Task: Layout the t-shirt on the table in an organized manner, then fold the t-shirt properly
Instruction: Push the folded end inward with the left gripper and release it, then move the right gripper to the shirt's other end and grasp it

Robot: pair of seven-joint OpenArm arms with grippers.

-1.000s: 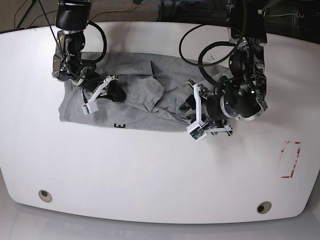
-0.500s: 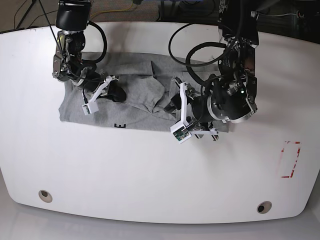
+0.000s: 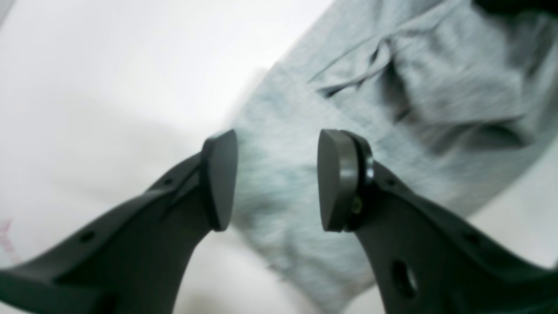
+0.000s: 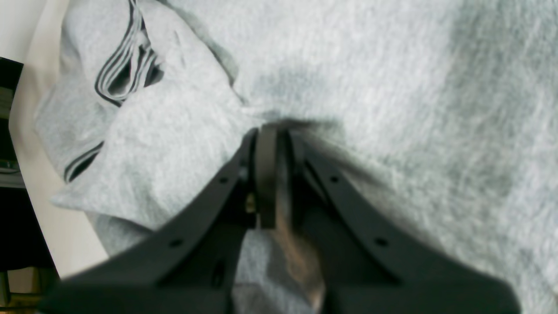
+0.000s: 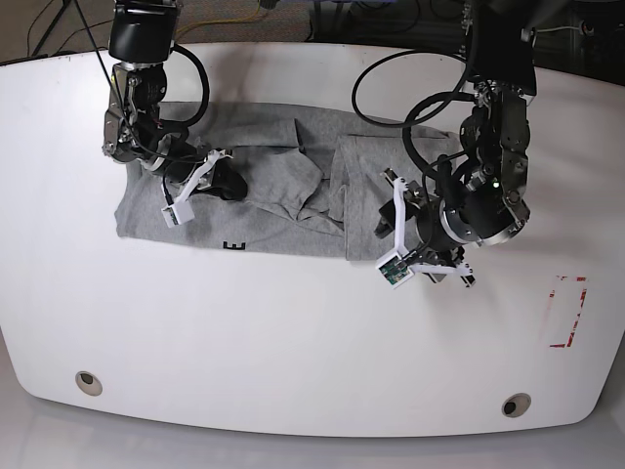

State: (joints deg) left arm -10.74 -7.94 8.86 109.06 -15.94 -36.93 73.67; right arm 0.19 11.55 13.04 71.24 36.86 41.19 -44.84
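Lying on: the t-shirt (image 5: 273,186) is spread over the far half of the table (image 5: 293,342), wider than deep, rumpled through the middle with several folds and a loose flap near its centre.
Shirt print: a bit of black lettering (image 5: 232,246) shows at the near hem.
Right gripper (image 4: 272,144): pressed together, nipping a pinch of the grey cloth; in the wrist view the fabric puckers right at the closed tips. In the base view it sits over the shirt's left part.
Left gripper (image 3: 277,179): spread apart, nothing between the pads. From its wrist camera the two dark pads (image 3: 220,179) stand wide with the shirt's edge seen blurred behind them. They do not touch the cloth.
Left arm: in the base view its gripper (image 5: 402,244) hangs over the shirt's right end, by the near edge of the cloth.
Table marks: a red tape rectangle (image 5: 567,313) to the right, well apart from the shirt; two round grommet holes (image 5: 88,381) near the front edge.
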